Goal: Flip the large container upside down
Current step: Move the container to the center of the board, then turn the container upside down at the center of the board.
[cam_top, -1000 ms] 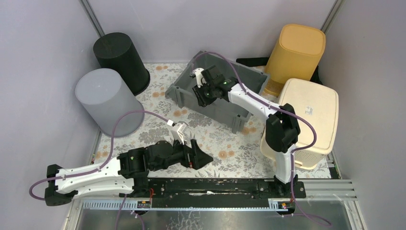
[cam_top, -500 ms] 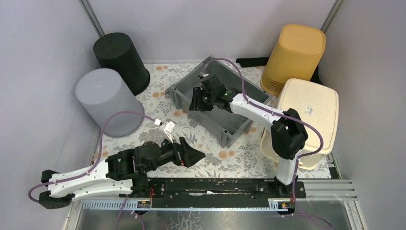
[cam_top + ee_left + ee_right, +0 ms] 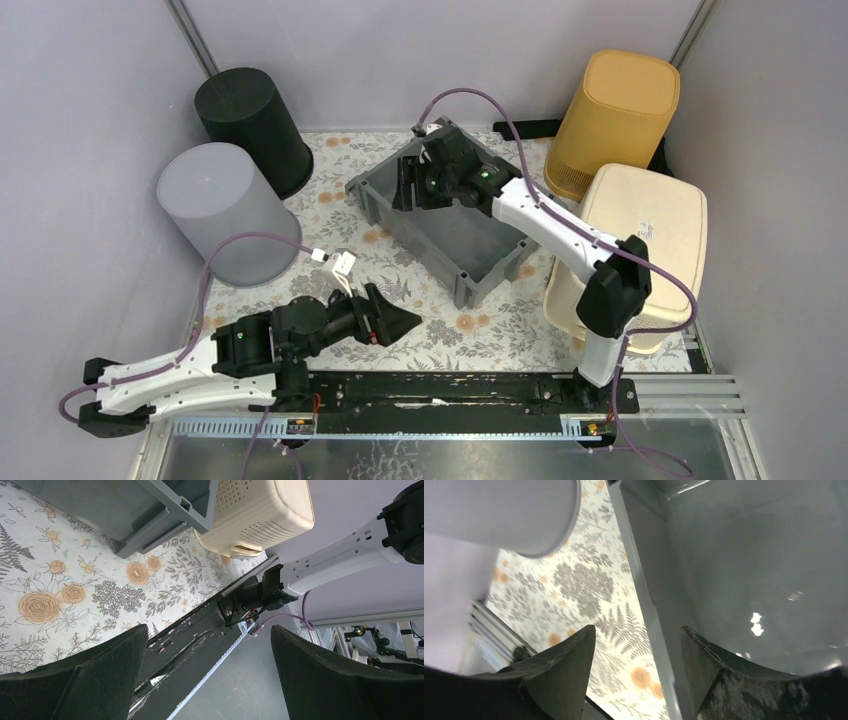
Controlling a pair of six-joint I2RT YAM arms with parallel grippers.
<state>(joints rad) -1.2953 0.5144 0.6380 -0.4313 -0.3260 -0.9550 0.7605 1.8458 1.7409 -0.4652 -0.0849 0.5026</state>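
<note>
The floral cloth bears a grey container; lilac walls surround.

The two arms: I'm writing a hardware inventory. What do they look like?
The left arm and right arm match: white link shells, black joints and bases, a purple cable looping along each. The left hand and right hand have black, wedge-shaped fingers.

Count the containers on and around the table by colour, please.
black bin: 1
light grey bin: 1
dark grey crate: 1
yellow basket: 1
cream basket: 1
Total: 5
</note>
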